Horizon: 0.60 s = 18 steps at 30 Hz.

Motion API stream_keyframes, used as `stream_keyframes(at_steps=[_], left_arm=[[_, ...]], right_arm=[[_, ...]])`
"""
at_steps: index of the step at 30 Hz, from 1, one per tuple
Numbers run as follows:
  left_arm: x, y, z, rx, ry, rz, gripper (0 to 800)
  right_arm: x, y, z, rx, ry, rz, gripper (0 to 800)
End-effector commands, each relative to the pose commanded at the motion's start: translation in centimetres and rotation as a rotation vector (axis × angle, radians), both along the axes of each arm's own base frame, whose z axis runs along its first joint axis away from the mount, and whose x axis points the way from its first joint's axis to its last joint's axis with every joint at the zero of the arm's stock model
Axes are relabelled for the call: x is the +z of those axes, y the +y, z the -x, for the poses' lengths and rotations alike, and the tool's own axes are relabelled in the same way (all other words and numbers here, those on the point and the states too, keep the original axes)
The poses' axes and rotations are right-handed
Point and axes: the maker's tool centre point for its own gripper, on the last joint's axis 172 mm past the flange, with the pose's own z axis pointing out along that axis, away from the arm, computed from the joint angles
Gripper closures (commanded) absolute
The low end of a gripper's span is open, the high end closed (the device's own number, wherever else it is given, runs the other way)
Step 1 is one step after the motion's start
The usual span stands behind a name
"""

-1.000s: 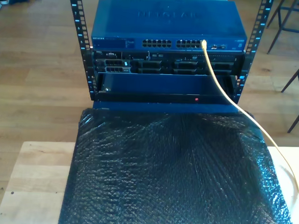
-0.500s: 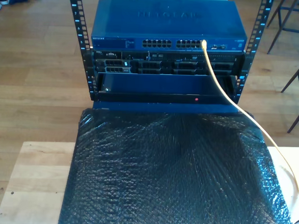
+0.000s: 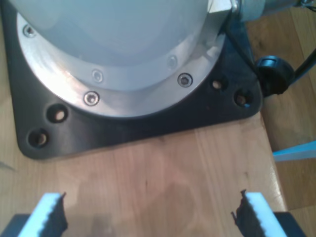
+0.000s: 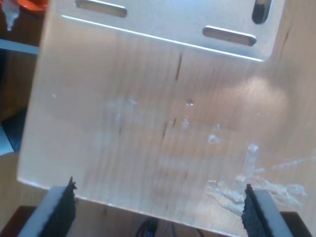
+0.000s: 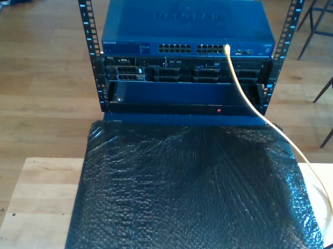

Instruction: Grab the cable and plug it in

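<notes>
- At the Netgear switch, the cable looks light and limp; grip judged best just behind the plug.
- My first gripper and my second gripper: jaws wide, empty.

A crinkled, glossy black plastic sheet covers the pale matt wooden desk; the far blue switch casing looks smooth painted metal.
</notes>
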Motion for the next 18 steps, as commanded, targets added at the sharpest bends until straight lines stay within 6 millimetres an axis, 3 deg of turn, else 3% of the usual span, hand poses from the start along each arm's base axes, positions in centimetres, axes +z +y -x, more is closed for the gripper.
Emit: stream_keyframes(at_steps=[18], left_arm=[[0.00,0.00,0.00,0.000,0.000,0.000,0]], right_arm=[[-0.78,0.50,0.05,-0.006,-0.001,-0.008,1]])
